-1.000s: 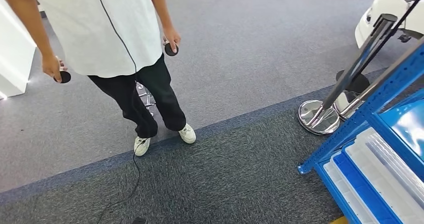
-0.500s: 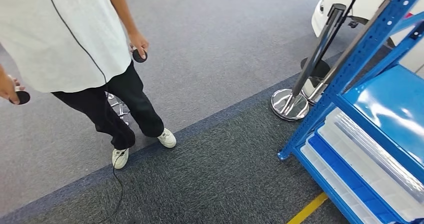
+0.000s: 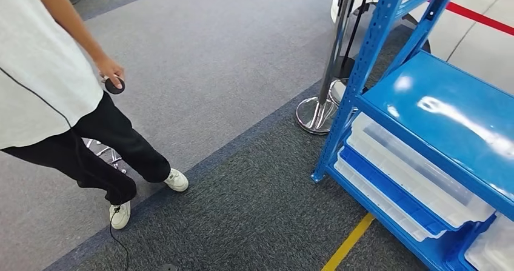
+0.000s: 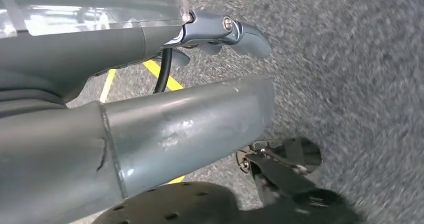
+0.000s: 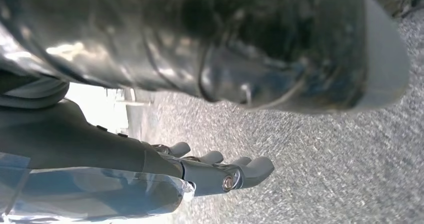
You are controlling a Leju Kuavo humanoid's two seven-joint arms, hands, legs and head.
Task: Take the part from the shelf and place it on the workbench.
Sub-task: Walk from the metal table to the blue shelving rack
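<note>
Task barely starting: blue shelf (image 3: pixel 388 71) sitting at 3 o'clock, no part taken. Left hand (image 4: pixel 220 31) and right hand (image 5: pixel 220 171) hanging, fingers loosely extended, holding nothing.

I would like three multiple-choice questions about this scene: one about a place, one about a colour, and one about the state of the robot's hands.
1. Where does the chrome post base stand?
A. on the blue shelf top
B. on the carpet beside the shelf's front leg
C. between the person's shoes

2. What colour is the shelf frame?
A. blue
B. red
C. grey

3. What do the left hand and right hand hold?
A. each a clear bin
B. a black controller
C. nothing

Answers:
1. B: the head view shows the round base on the carpet, next to the blue upright.
2. A: uprights and shelf top are bright blue.
3. C: in both wrist views the fingers stretch out over bare carpet, with no object in them.
</note>
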